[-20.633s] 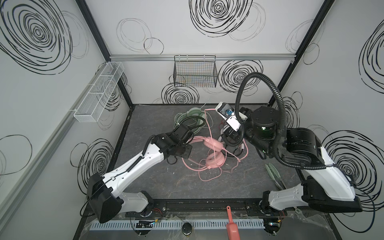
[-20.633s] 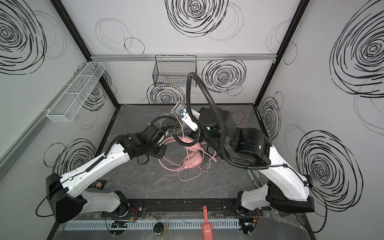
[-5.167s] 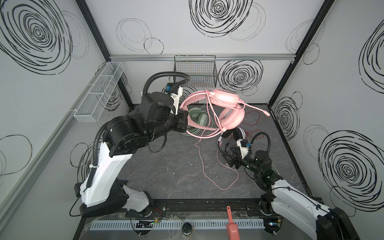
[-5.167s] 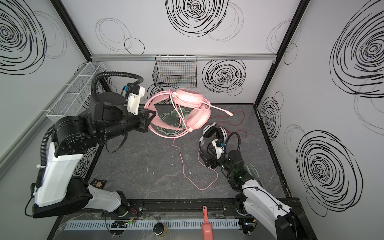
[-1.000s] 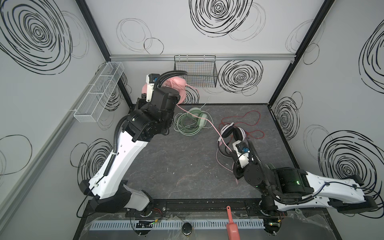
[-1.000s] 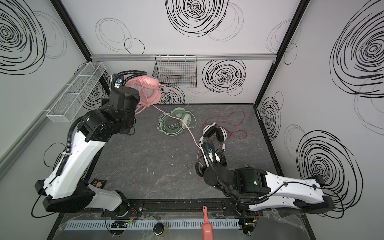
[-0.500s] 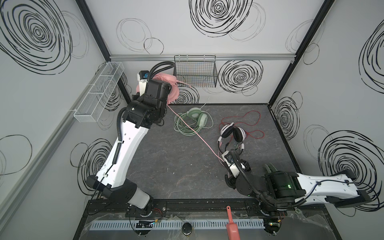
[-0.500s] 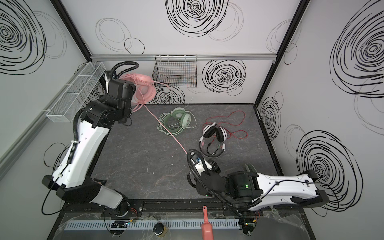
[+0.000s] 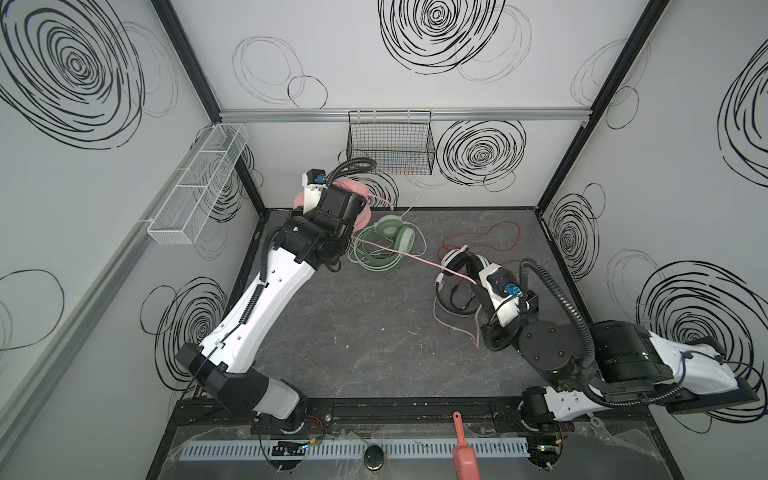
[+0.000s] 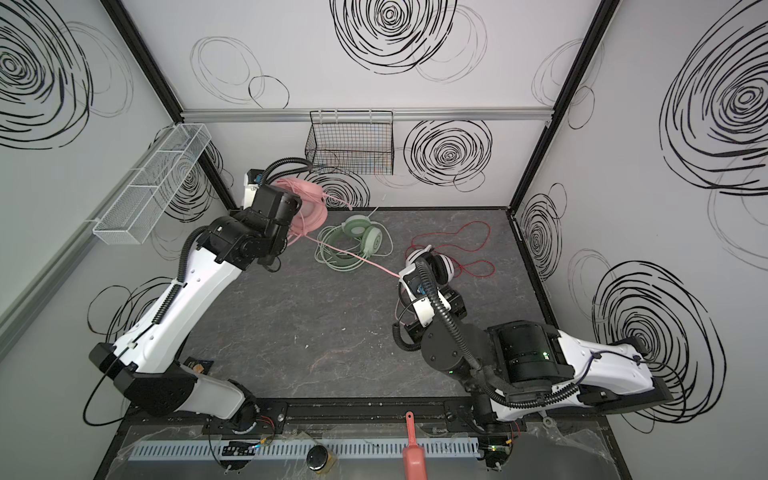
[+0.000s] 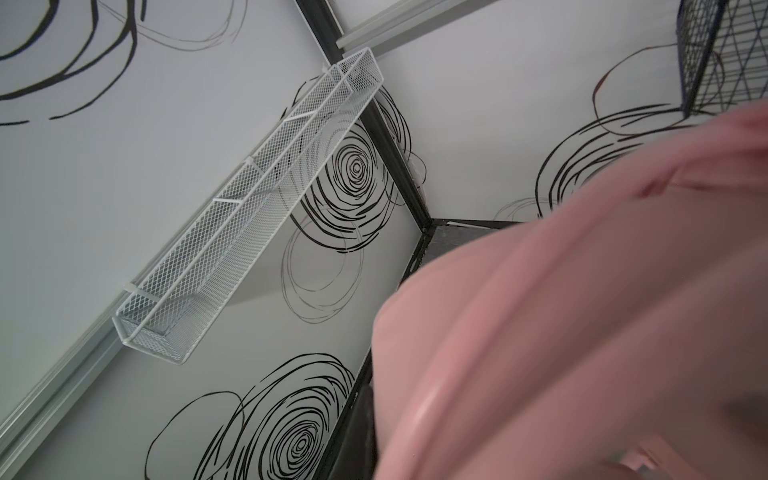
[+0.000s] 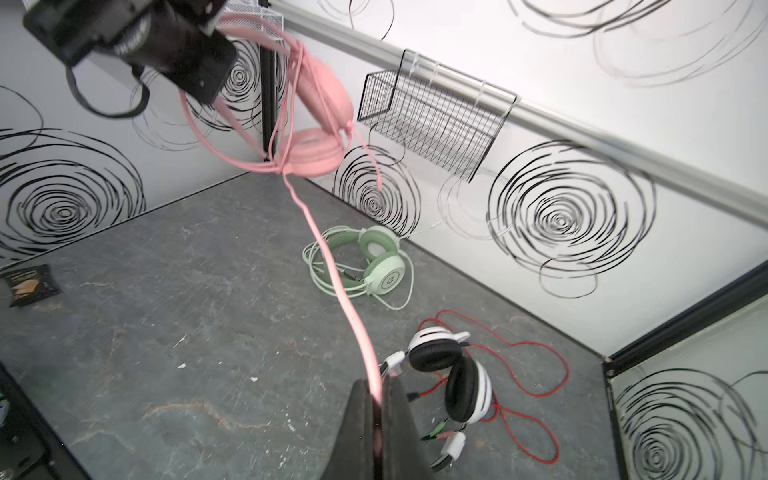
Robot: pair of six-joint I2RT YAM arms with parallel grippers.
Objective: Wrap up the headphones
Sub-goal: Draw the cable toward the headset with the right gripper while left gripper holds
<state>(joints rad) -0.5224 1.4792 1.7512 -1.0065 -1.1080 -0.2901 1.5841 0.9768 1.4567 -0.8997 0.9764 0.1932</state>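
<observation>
The pink headphones [image 9: 360, 188] [image 10: 311, 208] [image 12: 321, 99] hang raised in the back-left corner and fill the left wrist view [image 11: 582, 332]. My left gripper [image 12: 222, 23] is shut on them, its jaws mostly hidden. Their pink cable [image 9: 415, 259] [image 10: 357, 257] [image 12: 332, 270] stretches taut across to my right gripper [image 12: 376, 395] [image 9: 476, 282], which is shut on it. The mint-green headphones [image 9: 392, 235] [image 12: 380, 257] lie under that cable with their cable coiled round them. The white-and-black headphones [image 9: 457, 259] [image 12: 457, 374] lie beside my right gripper with their red cable [image 9: 498, 237] loose.
A black wire basket [image 9: 390, 143] hangs on the back wall near the raised headset. A white mesh shelf [image 9: 195, 187] [image 11: 249, 199] is on the left wall. A small dark packet [image 12: 29, 284] lies front-left and a red scoop [image 9: 463, 449] sits beyond the front rail.
My right gripper has drawn back from the table's front toward the white-and-black headset, still holding the pink cable. My left arm has shifted the pink headset slightly right and lower.
</observation>
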